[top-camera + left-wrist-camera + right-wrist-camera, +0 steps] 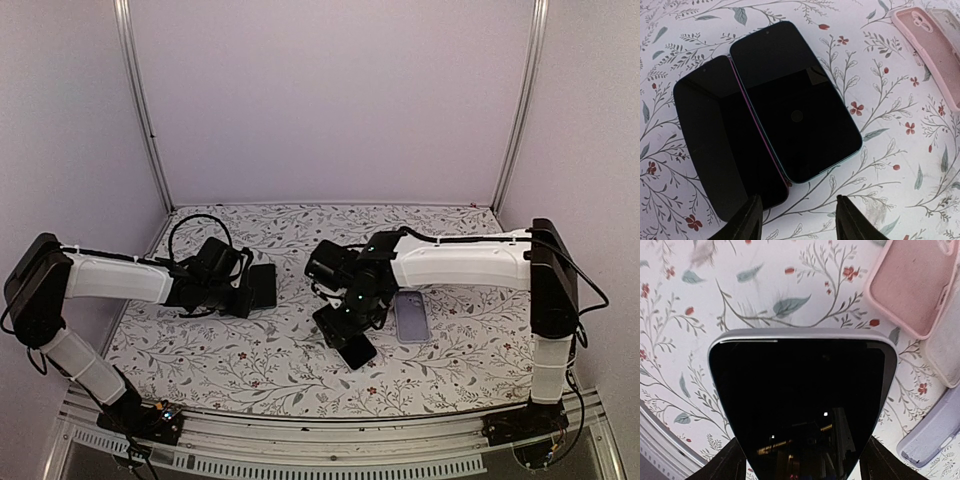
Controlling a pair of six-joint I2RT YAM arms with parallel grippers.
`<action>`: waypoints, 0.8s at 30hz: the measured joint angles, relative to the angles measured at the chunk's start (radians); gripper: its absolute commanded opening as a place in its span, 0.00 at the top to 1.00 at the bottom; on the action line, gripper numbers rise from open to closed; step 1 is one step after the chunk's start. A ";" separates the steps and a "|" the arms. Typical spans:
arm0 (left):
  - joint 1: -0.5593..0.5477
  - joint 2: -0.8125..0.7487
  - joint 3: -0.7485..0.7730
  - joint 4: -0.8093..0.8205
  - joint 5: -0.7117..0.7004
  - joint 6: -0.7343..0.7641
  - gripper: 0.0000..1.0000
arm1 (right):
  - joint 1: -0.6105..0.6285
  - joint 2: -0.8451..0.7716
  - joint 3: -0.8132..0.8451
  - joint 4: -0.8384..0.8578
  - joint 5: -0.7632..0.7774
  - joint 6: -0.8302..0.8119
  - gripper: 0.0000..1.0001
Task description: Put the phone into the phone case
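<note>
My right gripper is shut on a black-screened phone with a silver-grey rim, held above the table by its sides; it also shows in the top view. A pink phone case lies open side up beyond it, to the right. A lavender case lies to the right of the held phone and shows in the right wrist view. My left gripper is open and empty, just short of two dark phones.
Two phones lie side by side at left: a black one and a teal-rimmed one, seen in the top view. The pink case lies to their right. A pale translucent case sits beside the pink case.
</note>
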 measured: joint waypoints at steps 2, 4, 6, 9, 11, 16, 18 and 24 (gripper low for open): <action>0.000 0.000 0.000 0.000 0.000 0.000 0.49 | -0.002 -0.056 -0.025 0.034 0.037 0.010 0.46; 0.000 0.000 0.000 0.000 0.000 0.000 0.49 | -0.008 -0.115 -0.063 0.068 0.083 0.031 0.46; 0.000 0.000 0.000 0.000 0.000 0.000 0.49 | -0.033 -0.168 -0.111 0.095 0.122 0.060 0.46; 0.000 0.000 0.000 0.000 0.000 0.000 0.49 | -0.118 -0.239 -0.215 0.151 0.170 0.106 0.46; 0.000 0.000 0.000 0.000 0.000 0.000 0.49 | -0.166 -0.269 -0.277 0.179 0.200 0.131 0.46; 0.000 0.000 0.000 0.000 0.001 0.000 0.49 | -0.275 -0.304 -0.393 0.241 0.279 0.188 0.46; 0.000 0.000 0.000 0.000 0.002 0.000 0.49 | -0.283 -0.305 -0.422 0.267 0.294 0.206 0.47; 0.000 0.000 0.000 0.000 0.006 0.000 0.48 | -0.302 -0.308 -0.493 0.349 0.291 0.262 0.47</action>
